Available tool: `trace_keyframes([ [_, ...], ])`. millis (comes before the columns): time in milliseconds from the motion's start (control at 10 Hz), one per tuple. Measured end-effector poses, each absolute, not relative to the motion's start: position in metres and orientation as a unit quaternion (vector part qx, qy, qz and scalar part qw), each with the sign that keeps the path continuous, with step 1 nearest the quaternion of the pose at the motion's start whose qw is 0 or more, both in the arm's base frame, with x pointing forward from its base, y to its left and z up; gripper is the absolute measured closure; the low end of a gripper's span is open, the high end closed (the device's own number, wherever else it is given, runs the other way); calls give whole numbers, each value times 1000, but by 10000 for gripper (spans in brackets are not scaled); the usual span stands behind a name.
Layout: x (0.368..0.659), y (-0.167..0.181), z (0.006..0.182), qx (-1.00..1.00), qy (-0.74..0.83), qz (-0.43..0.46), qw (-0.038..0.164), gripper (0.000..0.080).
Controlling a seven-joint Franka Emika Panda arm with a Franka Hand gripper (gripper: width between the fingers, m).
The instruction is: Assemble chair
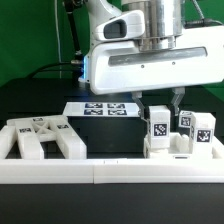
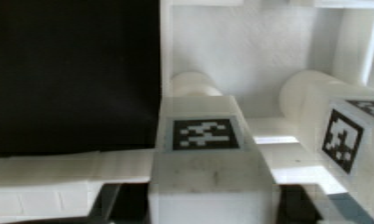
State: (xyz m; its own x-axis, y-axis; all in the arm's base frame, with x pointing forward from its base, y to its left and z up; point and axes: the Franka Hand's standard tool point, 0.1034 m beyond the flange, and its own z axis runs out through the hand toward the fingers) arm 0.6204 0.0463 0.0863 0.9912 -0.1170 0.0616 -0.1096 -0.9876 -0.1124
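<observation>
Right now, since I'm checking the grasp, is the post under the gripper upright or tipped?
Upright: the post stands on end beneath the gripper, its long sides vertical in the exterior view.

The exterior camera sat low before the table (image 1: 40, 100), facing the arm (image 1: 140, 55) at close range. The wrist camera looked down, very near, onto tagged posts (image 2: 205, 135); those posts (image 1: 158, 125) also showed at the exterior frame's lower right.
</observation>
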Motion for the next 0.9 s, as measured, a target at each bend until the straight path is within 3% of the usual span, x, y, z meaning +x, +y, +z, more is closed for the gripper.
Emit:
trace_keyframes([
  [900, 619, 56, 85, -883, 465, -12, 58, 509],
])
